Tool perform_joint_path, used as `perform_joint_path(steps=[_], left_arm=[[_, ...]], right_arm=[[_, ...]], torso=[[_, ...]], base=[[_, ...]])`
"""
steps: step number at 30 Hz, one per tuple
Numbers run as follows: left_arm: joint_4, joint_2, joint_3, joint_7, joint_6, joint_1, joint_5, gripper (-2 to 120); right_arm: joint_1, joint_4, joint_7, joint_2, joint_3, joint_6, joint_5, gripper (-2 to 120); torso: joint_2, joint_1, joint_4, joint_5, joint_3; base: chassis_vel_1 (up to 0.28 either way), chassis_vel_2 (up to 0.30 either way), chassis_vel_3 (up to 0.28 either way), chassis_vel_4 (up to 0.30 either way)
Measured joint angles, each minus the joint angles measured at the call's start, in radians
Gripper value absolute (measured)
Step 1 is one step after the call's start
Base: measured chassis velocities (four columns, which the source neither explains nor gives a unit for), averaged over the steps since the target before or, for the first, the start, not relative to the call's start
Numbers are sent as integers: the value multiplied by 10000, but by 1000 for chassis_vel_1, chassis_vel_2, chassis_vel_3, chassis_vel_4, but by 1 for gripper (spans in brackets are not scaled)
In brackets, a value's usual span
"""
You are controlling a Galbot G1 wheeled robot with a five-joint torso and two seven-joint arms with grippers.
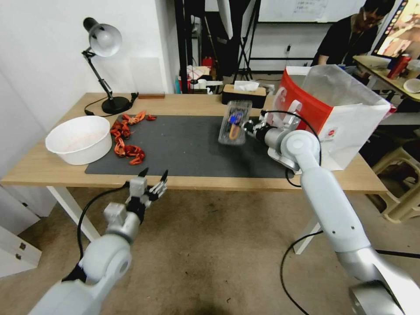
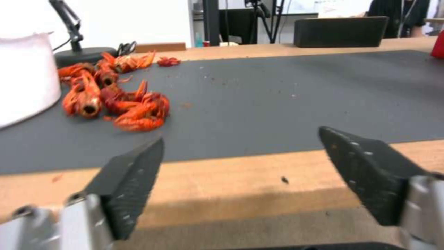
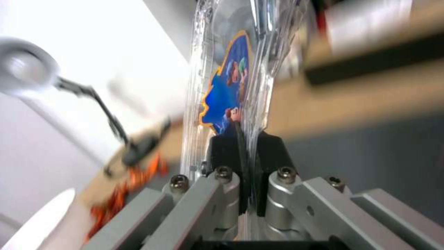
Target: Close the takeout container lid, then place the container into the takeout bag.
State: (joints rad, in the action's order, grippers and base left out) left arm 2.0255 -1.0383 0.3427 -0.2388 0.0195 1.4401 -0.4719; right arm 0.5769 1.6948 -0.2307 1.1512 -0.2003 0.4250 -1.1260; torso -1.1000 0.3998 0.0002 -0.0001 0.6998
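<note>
A dark, matte mat (image 1: 192, 144) covered the wooden table (image 1: 52, 166). The right gripper (image 1: 248, 127) pinched the clear, ribbed container (image 1: 235, 122) by its edge, lifted beside the glossy red-and-white bag (image 1: 345, 118); its contents were unclear. The left gripper (image 1: 153, 175) hung spread before the table edge.

The takeout container (image 3: 231, 86) is cut off above the right pincer (image 3: 245, 146); its contents are hidden by the label. The worktop (image 3: 360, 97) beside that pincer is blurred.
</note>
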Motion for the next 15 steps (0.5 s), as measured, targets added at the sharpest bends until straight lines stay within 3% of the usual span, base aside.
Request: perform_joint_path(steps=[3, 4, 7, 11, 15], left_arm=[[102, -230, 159, -31, -133, 372, 184, 99], [102, -230, 159, -31, -133, 372, 184, 99], [62, -423, 236, -66, -231, 537, 185, 100], [5, -605, 241, -93, -314, 661, 181, 100], [-43, -652, 240, -81, -395, 736, 169, 100]], right_arm=[[8, 532, 358, -461, 1, -1737, 1748, 0], [8, 532, 358, -461, 1, -1737, 1748, 0], [20, 885, -7, -977, -337, -2999, 3895, 0], [192, 1262, -962, -1676, -818, -3386, 4940, 0], [387, 1468, -1525, -2172, -1190, -3329, 5056, 0]], torso=[[0, 1, -4, 3, 0], [0, 1, -4, 3, 0], [0, 0, 1, 1, 0], [0, 1, -6, 5, 1], [0, 0, -2, 1, 0]], base=[[0, 0, 0, 0], [0, 0, 0, 0], [0, 0, 0, 0], [0, 0, 0, 0], [0, 0, 0, 0]])
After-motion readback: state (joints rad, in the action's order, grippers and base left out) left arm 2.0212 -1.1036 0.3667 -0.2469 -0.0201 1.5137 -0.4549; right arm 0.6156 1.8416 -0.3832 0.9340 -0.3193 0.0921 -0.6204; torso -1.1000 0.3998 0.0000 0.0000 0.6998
